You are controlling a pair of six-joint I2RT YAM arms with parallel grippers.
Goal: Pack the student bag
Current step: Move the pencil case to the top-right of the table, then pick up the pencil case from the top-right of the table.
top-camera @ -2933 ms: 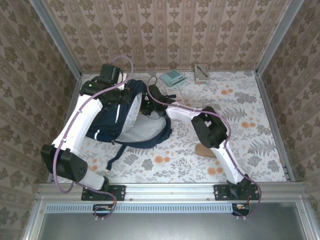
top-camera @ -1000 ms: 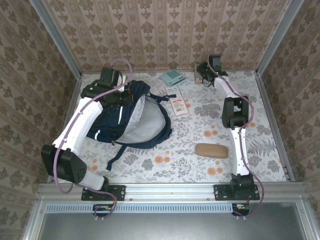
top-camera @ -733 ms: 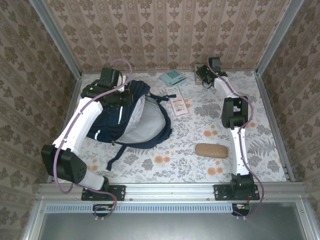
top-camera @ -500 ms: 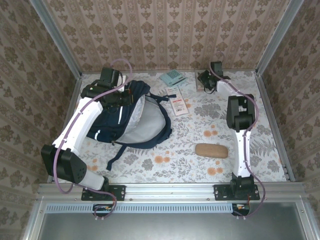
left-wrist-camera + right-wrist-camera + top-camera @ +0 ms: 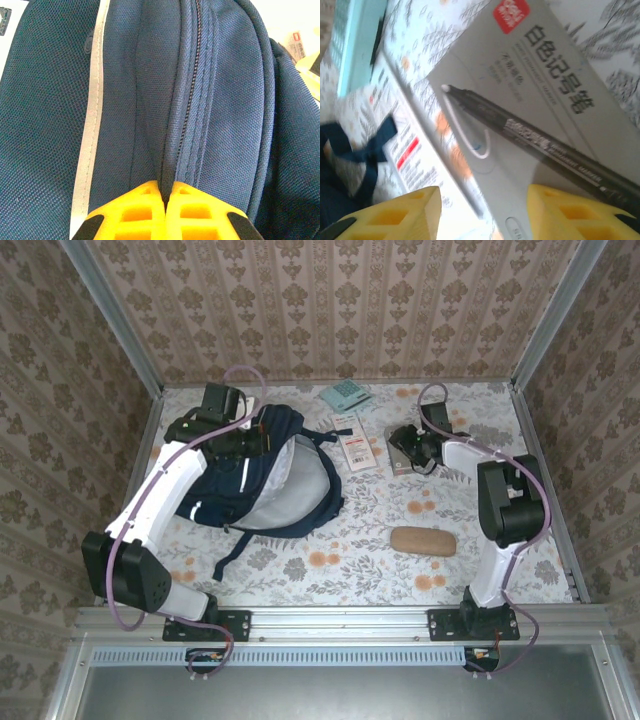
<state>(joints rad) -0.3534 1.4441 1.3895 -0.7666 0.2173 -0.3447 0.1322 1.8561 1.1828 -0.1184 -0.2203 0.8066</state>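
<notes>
The student bag, navy blue with a white stripe and grey lining, lies open on the left of the table. My left gripper is at its top end, shut on a fold of its fabric beside the zipper; the yellow fingers meet on that fold. My right gripper hovers over a flat grey marker-pen box right of the bag. In the right wrist view the box lies beyond the gripper, whose fingers stand wide apart and clear of the box.
A white packet with red print lies between the bag and the grey box. A teal calculator rests near the back wall. A tan case sits front-centre. A dark bag strap trails toward the front.
My right arm has swung back from the rear wall toward mid-table, bringing the grey box with it, and its jaws have opened. The left gripper keeps its hold on the bag.
</notes>
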